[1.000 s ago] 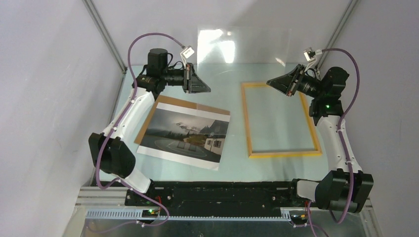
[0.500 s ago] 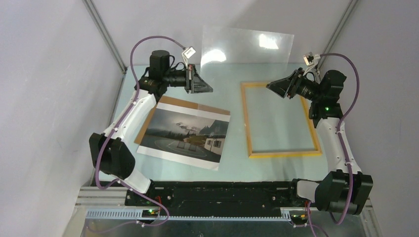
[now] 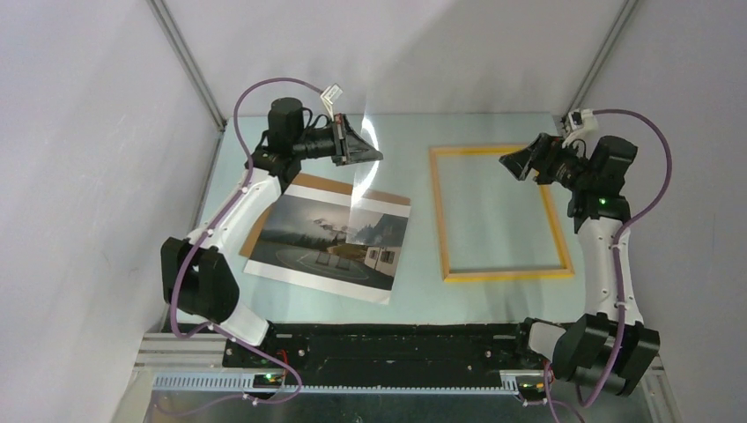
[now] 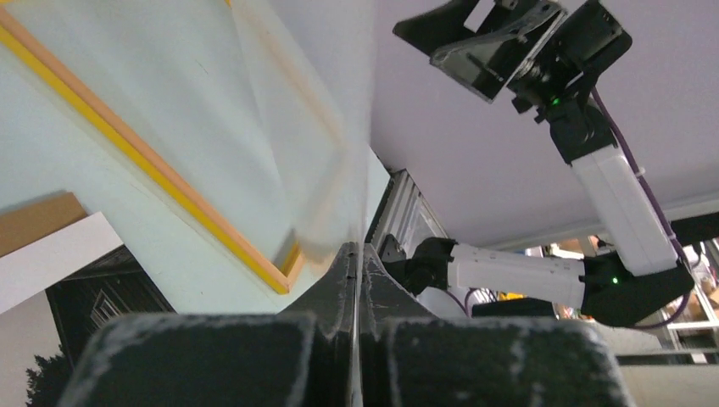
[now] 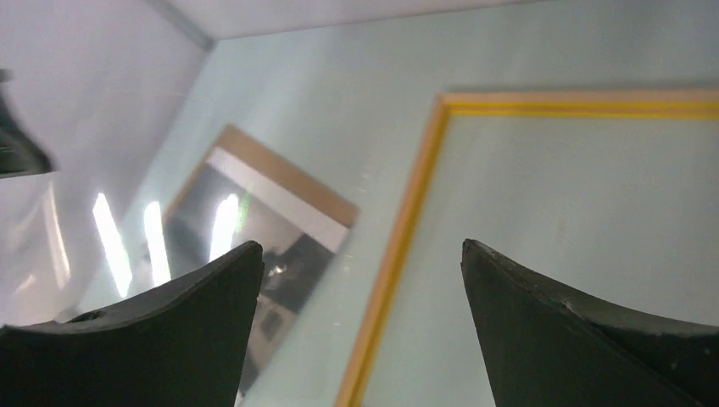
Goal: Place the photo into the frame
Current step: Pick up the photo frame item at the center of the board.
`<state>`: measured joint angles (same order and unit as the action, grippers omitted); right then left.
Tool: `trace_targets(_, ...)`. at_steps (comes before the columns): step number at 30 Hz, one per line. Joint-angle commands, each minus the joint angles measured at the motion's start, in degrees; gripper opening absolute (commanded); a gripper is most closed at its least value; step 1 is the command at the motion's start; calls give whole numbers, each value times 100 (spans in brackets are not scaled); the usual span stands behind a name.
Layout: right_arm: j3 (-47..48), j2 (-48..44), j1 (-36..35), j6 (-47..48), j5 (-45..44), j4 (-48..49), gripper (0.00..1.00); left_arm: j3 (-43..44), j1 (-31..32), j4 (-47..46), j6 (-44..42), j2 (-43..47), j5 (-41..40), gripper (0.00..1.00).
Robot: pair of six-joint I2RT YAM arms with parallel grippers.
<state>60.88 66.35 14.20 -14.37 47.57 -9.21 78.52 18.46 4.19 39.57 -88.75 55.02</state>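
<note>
Right now the photo (image 3: 330, 238) lies flat and face up on the left half of the table (image 3: 414, 291), resting askew on a brown backing board (image 3: 308, 181) that peeks out along its far edge. It is not in the frame (image 3: 440, 220), which lies flat and well apart to the right, its opening showing bare table.

Between them hangs a clear pane (image 3: 361, 189), pinched at one edge by the left gripper (image 3: 361, 152). In the left wrist view the fingers (image 4: 326, 288) are clenched on the thin sheet, which rises away from them as a pale blur. Its lower edge seems to hang over the photo's right part, though we cannot tell whether it touches. The right gripper (image 3: 520, 164) hovers over the frame's far right corner, its fingers (image 5: 169, 339) spread wide with nothing between them.

We judge the main risk to be the pane. Held by one edge only, it may swing or flex, slip from the pinch, or drag its lower edge across the photo and shift it on the board. It also stands in the way of any reach to the photo from the right, so we think it needs a resting place clear of both photo and frame.
</note>
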Motion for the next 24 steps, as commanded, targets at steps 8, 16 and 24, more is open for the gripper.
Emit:
trace_targets(8,369,1052,297,2145,-3135,-1553,88,-33,-91,-383,482,470,-327,0)
trace_targets(16,859,2604,696,2729,-3819,-1459,83,-39,-250,-292,392,695,-300,0)
trace_targets(24,1476,3649,801,2962,-4116,-1643,77,40,-306,-167,361,690,-246,0)
